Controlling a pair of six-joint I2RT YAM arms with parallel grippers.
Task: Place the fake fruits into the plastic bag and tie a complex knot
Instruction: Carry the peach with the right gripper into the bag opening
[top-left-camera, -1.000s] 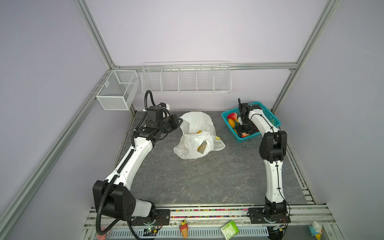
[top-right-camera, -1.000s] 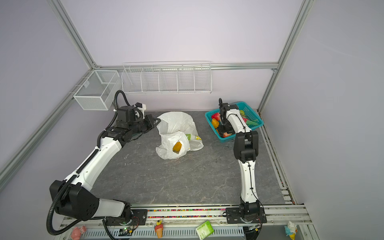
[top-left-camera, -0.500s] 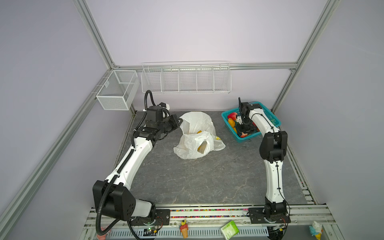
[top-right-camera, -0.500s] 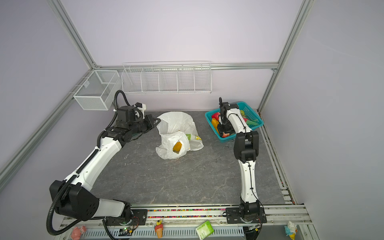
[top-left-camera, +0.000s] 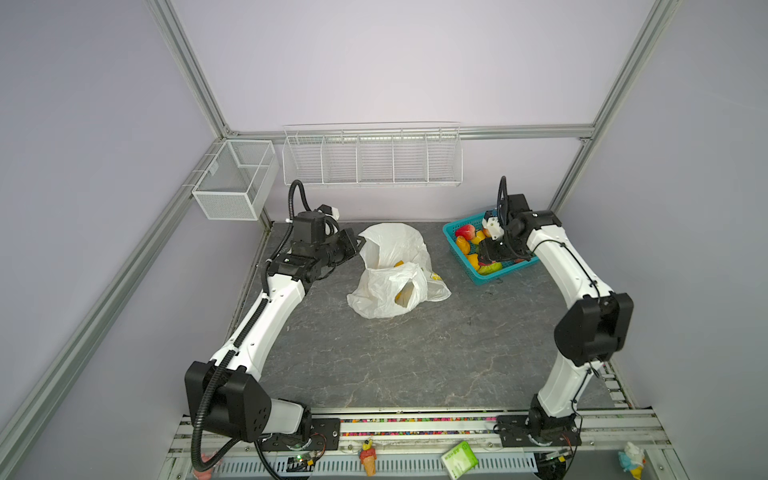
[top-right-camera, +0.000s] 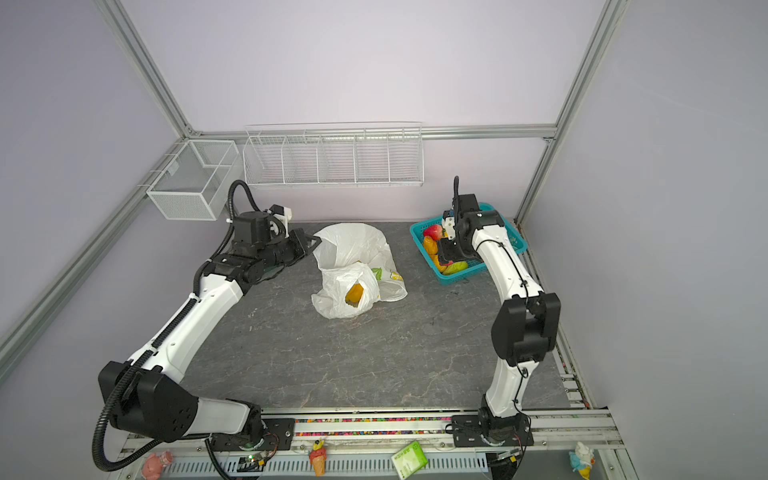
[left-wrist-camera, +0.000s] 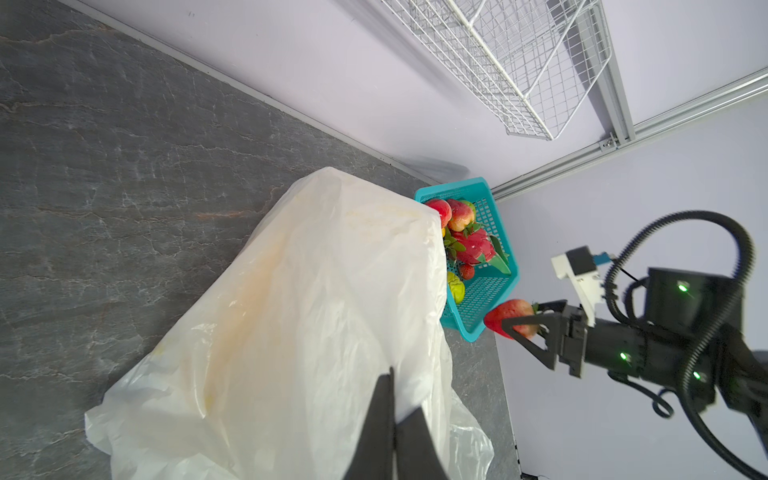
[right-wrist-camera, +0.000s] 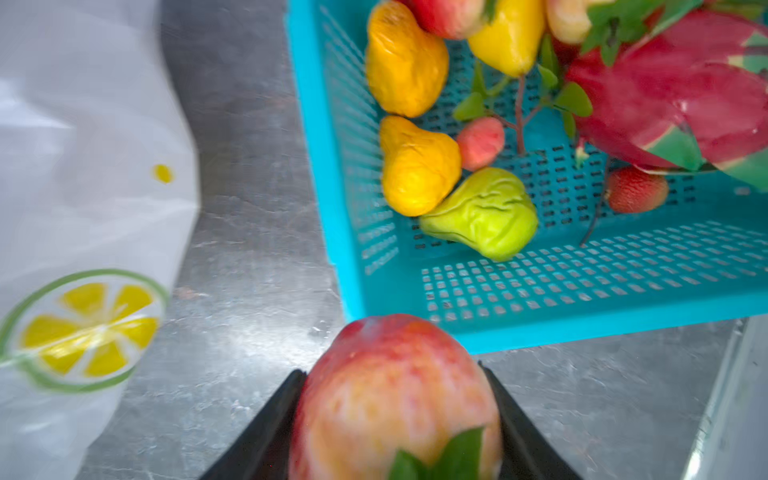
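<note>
1. Since a second ago the right tool has narrowed its jaws, and now it pinches a red-yellow peach (a green leaf shows at the stem end). The arm itself has lifted.
2. In both top views this tool hangs over the teal basket at the back right of the surface. The other fake fruits lie in the basket: orange, yellow and green ones, and a pink dragon fruit.
3. The left tool is pressed together on the edge of the plastic bag and holds its mouth raised.
4. The bag stands at the middle back of the surface, apart from the basket. A yellow-orange fruit shows through its handle loop.
</note>
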